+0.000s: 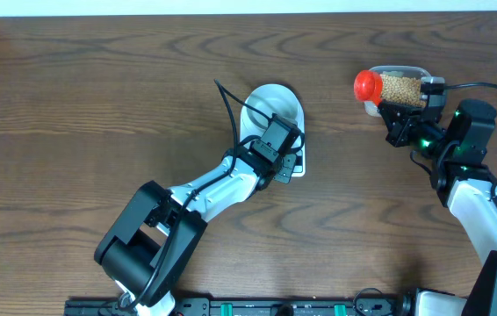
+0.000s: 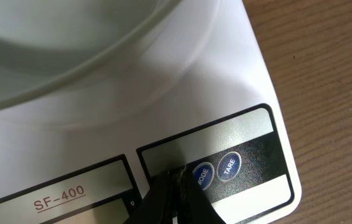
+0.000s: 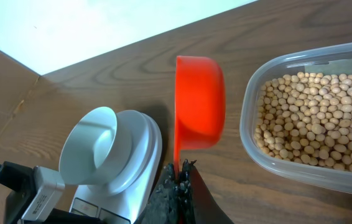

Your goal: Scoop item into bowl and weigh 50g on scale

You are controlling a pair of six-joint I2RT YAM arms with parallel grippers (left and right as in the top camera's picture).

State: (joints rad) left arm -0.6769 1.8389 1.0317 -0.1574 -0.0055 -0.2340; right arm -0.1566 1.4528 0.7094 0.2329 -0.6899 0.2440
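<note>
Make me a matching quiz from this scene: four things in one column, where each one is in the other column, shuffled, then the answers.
1. bowl
2. scoop
3. beans
4. left gripper

A. in the tub
B. on the scale
C. in the right gripper
D. by the scale's buttons

Pairs: 1-B, 2-C, 3-A, 4-D

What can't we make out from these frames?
Reading on the scale: overhead, the left arm covers the display; left wrist, the bottom edge crops it.
Whether the left gripper touches the MODE button: left wrist, the gripper itself hides the contact.
Far end of the tub: right wrist, cut off by the right edge.
</note>
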